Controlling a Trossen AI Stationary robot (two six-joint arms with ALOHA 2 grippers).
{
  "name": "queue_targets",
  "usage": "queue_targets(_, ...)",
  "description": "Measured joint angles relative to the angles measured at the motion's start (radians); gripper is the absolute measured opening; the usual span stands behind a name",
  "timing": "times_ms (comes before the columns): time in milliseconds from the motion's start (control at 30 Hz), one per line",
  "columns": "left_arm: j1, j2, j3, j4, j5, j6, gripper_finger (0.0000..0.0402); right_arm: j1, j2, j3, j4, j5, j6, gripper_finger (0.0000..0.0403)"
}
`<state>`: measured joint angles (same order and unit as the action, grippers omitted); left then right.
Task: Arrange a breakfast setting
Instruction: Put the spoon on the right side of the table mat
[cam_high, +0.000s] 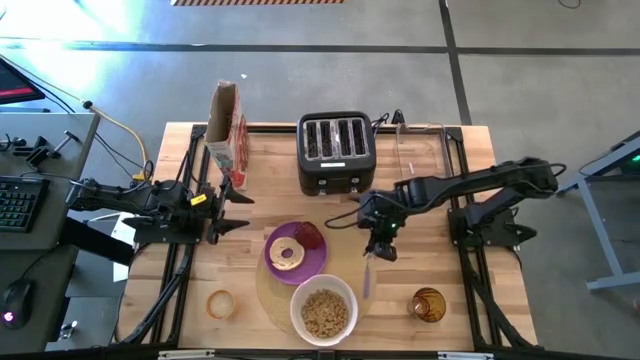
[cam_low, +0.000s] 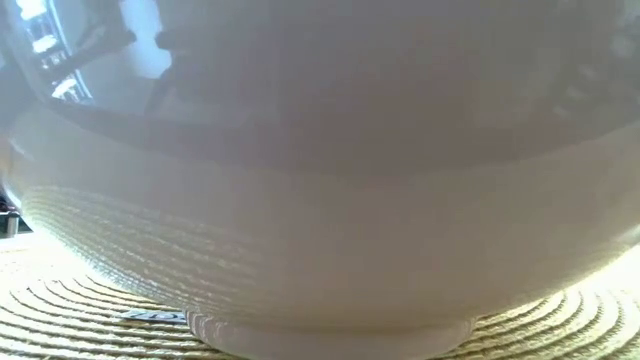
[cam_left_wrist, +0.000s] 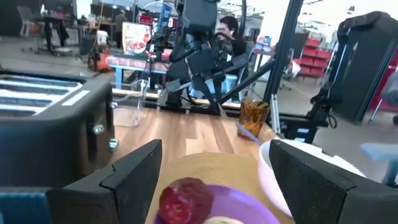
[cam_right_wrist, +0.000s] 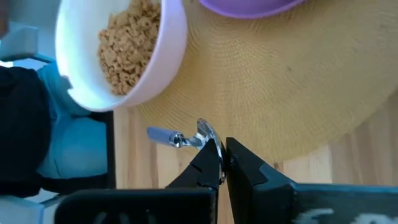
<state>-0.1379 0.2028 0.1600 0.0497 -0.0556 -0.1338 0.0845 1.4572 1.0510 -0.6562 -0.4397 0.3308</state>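
A round tan mat (cam_high: 268, 292) carries a small purple plate (cam_high: 312, 262) with a bagel (cam_high: 287, 253) and a red fruit (cam_high: 310, 236). It also carries a white bowl (cam_high: 324, 310) of tan cereal (cam_right_wrist: 127, 46). The bowl's foot stands on the mat (cam_low: 60, 310) in the low view. An amber glass cup (cam_high: 430, 305) stands at the near right. My right gripper (cam_high: 372, 255) is shut on a metal spoon (cam_high: 366, 280) just right of the mat. My left gripper (cam_high: 235, 210) is open and empty, left of the plate, facing the fruit (cam_left_wrist: 185, 199). My right gripper pinches the spoon's far end (cam_right_wrist: 205, 132) between its two fingertips. The fingers come from above, slanting down. The spoon runs on from them toward the table's near edge beside the mat's rim (cam_right_wrist: 249, 155). In the left wrist view it slants down below the gripper (cam_left_wrist: 244, 129). Whether its low end touches the table I cannot tell.
A black toaster (cam_high: 336, 150) stands at the far middle and a cereal box (cam_high: 225, 125) at the far left. A small tan ring (cam_high: 220, 303) lies near the front left. A clear container (cam_high: 420, 145) sits right of the toaster. A person sits in the room behind (cam_left_wrist: 230, 31).
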Motion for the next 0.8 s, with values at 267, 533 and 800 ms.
queue_targets(267,0.000,0.023,0.000,0.059,0.002,-0.014,0.0287,0.000,0.039,-0.017,0.070,-0.017,-0.030,0.0000)
queue_targets(533,-0.001,0.112,0.000,0.236,0.033,0.031,0.0287,0.000,0.097,-0.017,0.119,-0.035,-0.041,0.0000)
queue_targets(800,0.000,0.204,0.000,0.371,0.019,0.033,0.0287,0.000,0.111,-0.017,0.129,-0.036,-0.036,0.0000)
